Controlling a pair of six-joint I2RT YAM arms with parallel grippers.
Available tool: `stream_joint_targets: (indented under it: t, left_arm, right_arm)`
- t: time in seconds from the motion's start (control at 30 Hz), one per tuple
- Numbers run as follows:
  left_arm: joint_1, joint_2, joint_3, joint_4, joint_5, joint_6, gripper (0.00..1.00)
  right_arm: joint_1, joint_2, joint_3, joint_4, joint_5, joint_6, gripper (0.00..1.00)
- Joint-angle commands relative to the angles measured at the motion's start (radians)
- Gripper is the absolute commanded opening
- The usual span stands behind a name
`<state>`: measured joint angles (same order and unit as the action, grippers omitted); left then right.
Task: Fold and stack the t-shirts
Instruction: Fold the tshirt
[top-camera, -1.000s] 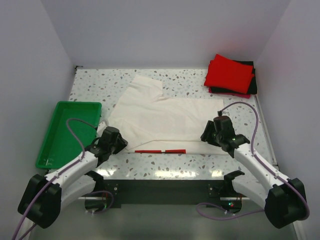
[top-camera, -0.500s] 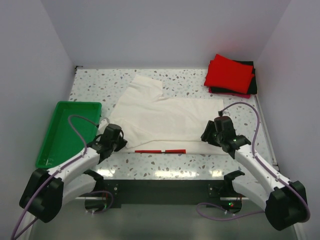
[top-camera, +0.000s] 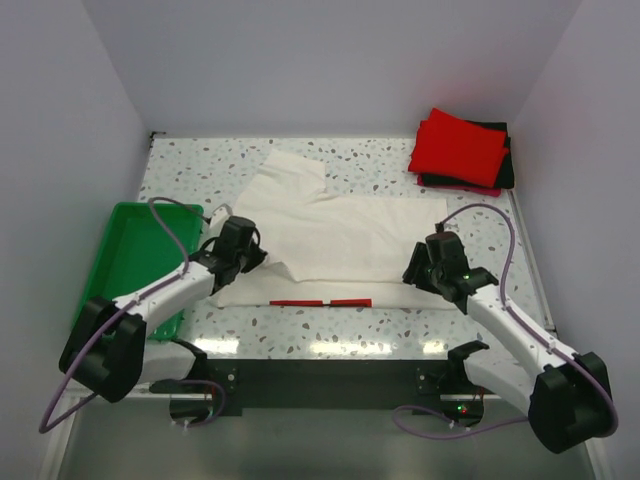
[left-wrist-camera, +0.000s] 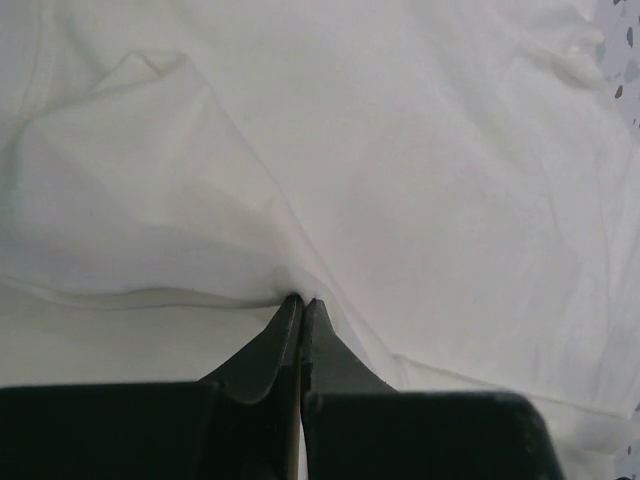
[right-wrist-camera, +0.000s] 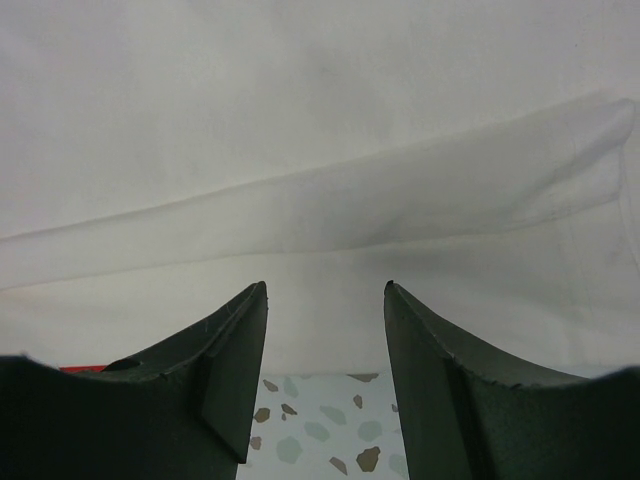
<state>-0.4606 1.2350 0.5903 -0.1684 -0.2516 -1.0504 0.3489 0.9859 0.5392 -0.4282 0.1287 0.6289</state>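
- Currently the left hand (left-wrist-camera: 302, 305) is clamped shut on a pinch of the cream-white t-shirt (top-camera: 340, 235). In the left wrist view, cloth rises in a ridge straight to the closed tips.
- From the top view, the left hand (top-camera: 248, 258) sits over the shirt's left side, near the green tray (top-camera: 100, 285). Its arm crosses over the tray's right rim.
- Right hand (right-wrist-camera: 325, 290): jaws partly apart, nothing between them. The gap shows speckled bench plus the shirt's near edge, and a long fold of cream cloth runs across just beyond the tips.
- In the top view the right hand (top-camera: 425, 265) is at the shirt's near right corner.
- The shirt lies spread mid-bench (top-camera: 190, 160), with one sleeve (top-camera: 295, 170) pointing to the far side. Its left portion is bunched where the left hand has it.
- A thin red stripe (top-camera: 320, 302) lies along the shirt's near edge, between the two hands and touching neither.
- No logo print shows in any view.
- Stack at the far right corner: a folded red t-shirt (top-camera: 458, 145) on top of a black t-shirt (top-camera: 505, 170). It sits well apart from the cream shirt and from both hands.
- A red-pink edge shows under the stack's near side; I can't tell what that layer is.
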Motion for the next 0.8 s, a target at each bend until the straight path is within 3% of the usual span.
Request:
stream_joint_targets:
  t: [0.0,0.3,0.77]
  left_arm:
    - [-0.003,0.067,0.097,0.066,-0.041,0.036,0.00]
    - [0.005,0.211,0.249,0.064,-0.094,0.056,0.00]
    - [0.045,0.346,0.355,0.070,-0.064,0.063,0.00]
  right_arm:
    - [0.002,0.014,0.047,0.003,0.046,-0.003,0.54]
    - [0.002,0.036,0.073,-0.012,0.043,-0.031,0.54]
    - [0.002,0.122,0.076,0.014,0.042,-0.020,0.54]
